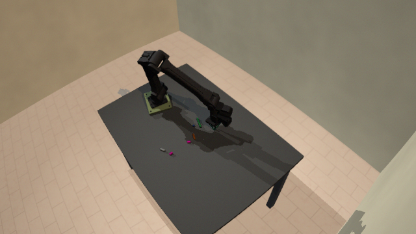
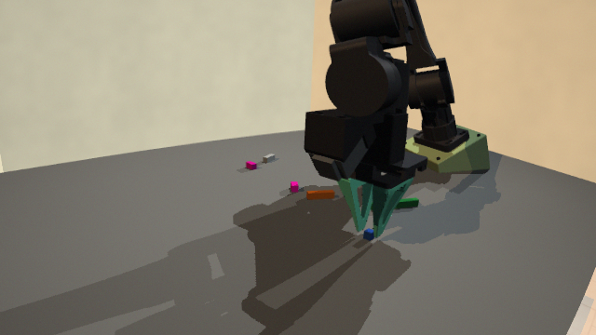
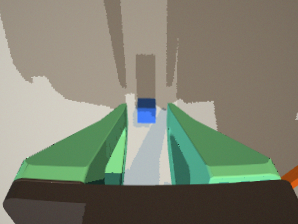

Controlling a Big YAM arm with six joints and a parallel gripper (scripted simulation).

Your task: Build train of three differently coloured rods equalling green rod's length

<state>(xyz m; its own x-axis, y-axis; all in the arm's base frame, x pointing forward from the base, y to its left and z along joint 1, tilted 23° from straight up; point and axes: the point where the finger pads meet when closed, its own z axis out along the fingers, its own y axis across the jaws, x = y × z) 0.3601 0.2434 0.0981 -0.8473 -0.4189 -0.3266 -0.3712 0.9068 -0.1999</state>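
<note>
Grey rod (image 1: 162, 149) (image 2: 268, 158), magenta rod (image 1: 171, 153) (image 2: 251, 166), another magenta rod (image 1: 188, 142) (image 2: 294, 187), blue rod (image 1: 194, 125), orange rod (image 1: 194, 136) (image 2: 320, 194) and green rod (image 1: 199, 122) (image 2: 408, 203) lie apart on the surface (image 1: 201, 182) (image 2: 140, 209); rightmost, the tool (image 1: 214, 127) (image 2: 368, 234) (image 3: 147, 113) is released, a second blue rod (image 2: 369, 234) (image 3: 146, 114) at its parted tips.

green rod (image 1: 199, 122) (image 2: 409, 203) partly behind jaws in exterior view, orange rod (image 1: 194, 136) (image 2: 320, 194) (image 3: 291, 177) cropped at wrist view's edge

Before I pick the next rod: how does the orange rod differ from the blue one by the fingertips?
The orange rod is long; the blue rod is stubby. Orange lies off to the side; blue sits by the open gripper's tips. Neither joins another rod.
</note>
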